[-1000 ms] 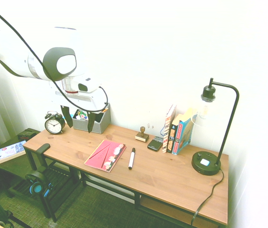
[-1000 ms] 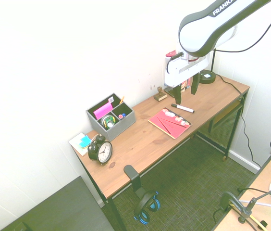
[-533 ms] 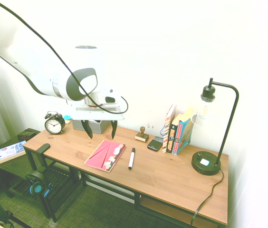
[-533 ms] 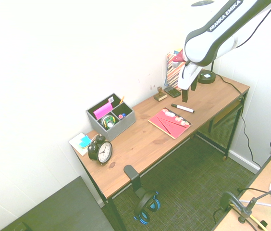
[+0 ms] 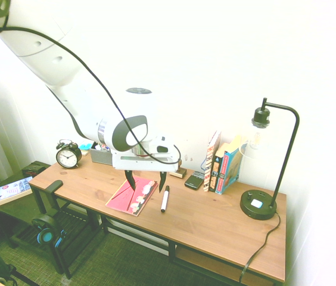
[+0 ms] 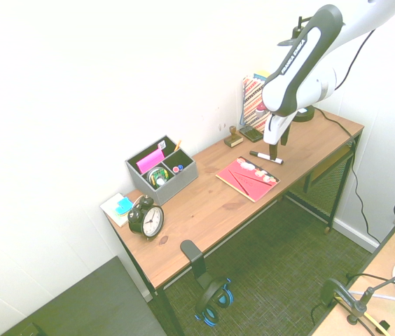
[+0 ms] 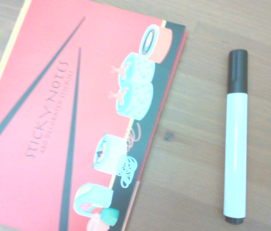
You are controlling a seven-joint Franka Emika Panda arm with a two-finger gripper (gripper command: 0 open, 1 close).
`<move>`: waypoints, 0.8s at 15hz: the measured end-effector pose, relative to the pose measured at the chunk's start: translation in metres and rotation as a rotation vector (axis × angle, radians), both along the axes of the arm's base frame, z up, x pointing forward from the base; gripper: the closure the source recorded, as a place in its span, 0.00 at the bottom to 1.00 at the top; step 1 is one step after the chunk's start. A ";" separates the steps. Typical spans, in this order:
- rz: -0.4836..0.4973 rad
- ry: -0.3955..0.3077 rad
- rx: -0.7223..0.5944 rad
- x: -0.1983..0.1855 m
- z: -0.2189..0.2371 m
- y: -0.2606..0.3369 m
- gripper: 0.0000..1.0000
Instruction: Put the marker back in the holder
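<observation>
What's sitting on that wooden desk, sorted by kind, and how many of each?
Marker: 1
Pink booklet: 1
Grey holder: 1
Alarm clock: 1
Desk lamp: 1
Wooden stamp: 1
Row of upright books: 1
Flat black object: 1
Notepad with blue sticky notes: 1
Total: 9

The pink booklet [image 7: 78, 120] says "STICKY NOTES" on its cover. The robot arm [image 6: 301, 52] says "FRANKA EMIKA".

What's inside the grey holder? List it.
The holder has compartments: a bright pink pad, a pencil sticking up at the back, a roll of tape, and small coloured items. Anything lower down is hidden by its walls.
</observation>
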State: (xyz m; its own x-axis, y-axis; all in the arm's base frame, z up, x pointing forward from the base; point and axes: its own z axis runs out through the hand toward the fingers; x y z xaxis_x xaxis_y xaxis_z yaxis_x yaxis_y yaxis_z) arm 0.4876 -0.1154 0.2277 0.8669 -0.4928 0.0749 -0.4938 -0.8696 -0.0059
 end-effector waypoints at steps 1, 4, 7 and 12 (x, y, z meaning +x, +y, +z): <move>-0.005 0.001 -0.006 0.003 -0.011 -0.004 1.00; -0.021 0.002 -0.012 0.011 -0.034 -0.011 1.00; -0.036 0.003 -0.009 0.022 -0.045 -0.015 1.00; -0.061 0.010 -0.001 0.039 -0.060 -0.020 1.00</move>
State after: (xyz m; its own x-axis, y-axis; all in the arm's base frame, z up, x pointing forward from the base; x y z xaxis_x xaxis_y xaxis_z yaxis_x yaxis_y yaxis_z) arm 0.5267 -0.1352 0.1681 0.8358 -0.5450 0.0666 -0.5462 -0.8377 0.0001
